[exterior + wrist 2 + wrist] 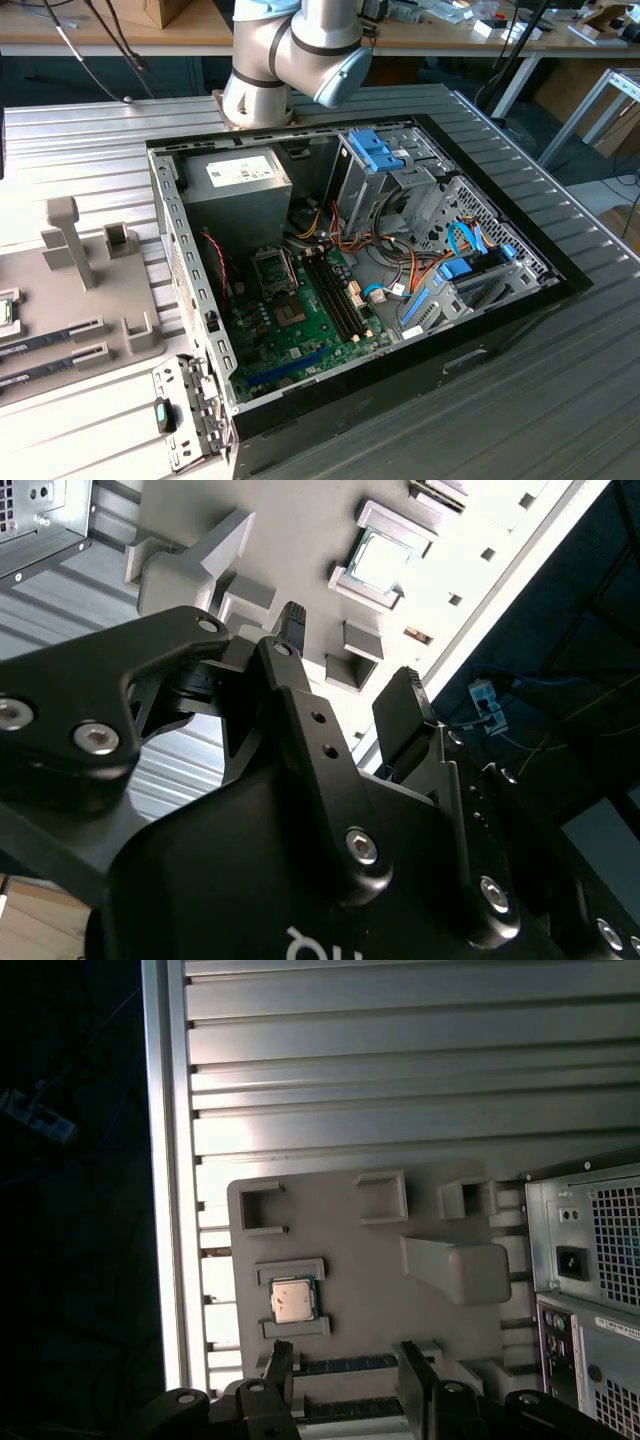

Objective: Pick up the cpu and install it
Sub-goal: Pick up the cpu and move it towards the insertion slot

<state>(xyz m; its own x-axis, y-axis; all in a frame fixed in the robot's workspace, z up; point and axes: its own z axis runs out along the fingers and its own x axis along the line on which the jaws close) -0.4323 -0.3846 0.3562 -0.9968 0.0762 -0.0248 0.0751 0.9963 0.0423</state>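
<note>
In the exterior view, the arm (300, 45) stood at the far edge of the open computer case (480, 340), with the motherboard (300, 335) exposed and a gray tray (135, 335) beside the case. The second wrist view showed the gripper (350, 650) partly open and empty, and the cpu (385, 560) sitting in its tray nest beyond the fingers. The first wrist view also showed memory sticks (345, 1365) between the fingertips, near the cpu.
</note>
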